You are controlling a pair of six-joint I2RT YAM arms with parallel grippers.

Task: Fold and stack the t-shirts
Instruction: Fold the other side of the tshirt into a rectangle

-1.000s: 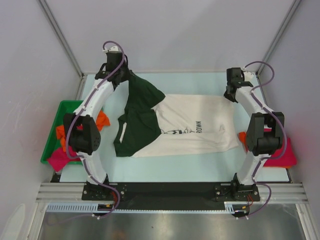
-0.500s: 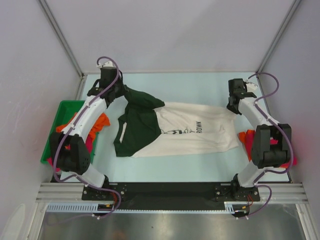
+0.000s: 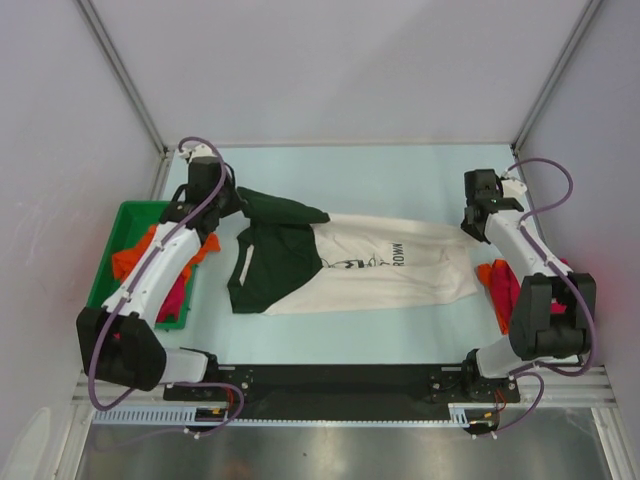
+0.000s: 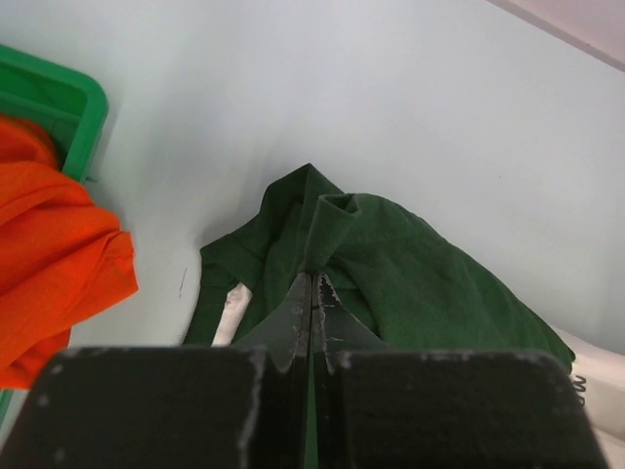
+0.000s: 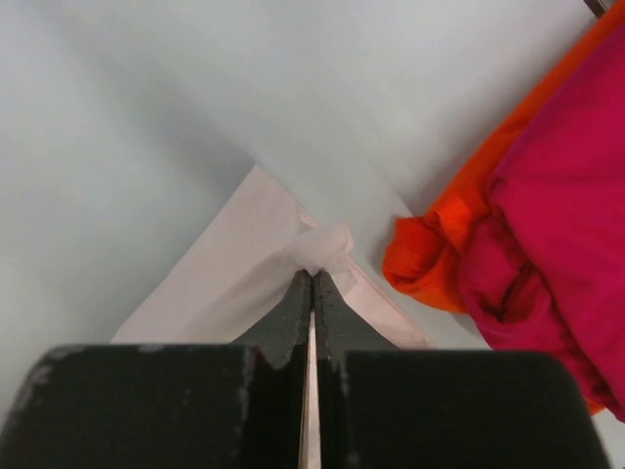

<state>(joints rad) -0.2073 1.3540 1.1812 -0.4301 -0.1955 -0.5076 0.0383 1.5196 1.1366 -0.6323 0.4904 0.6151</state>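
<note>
Top view: since a second ago my left arm [image 3: 165, 255] and right arm [image 3: 520, 240] have swung outward, stretching the cream t-shirt [image 3: 390, 265] across the table [image 3: 400, 175]; its print reads "ROWN". Left wrist: my left fingers [image 4: 293, 318] pinch shut on its green sleeve [image 4: 410, 283]. Right wrist: my right fingers [image 5: 293, 313] clamp its hem corner [image 5: 322, 249].

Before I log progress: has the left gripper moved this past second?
Yes. The left gripper, pinching the t-shirt, drew back from the table's far edge toward the green bin.
</note>
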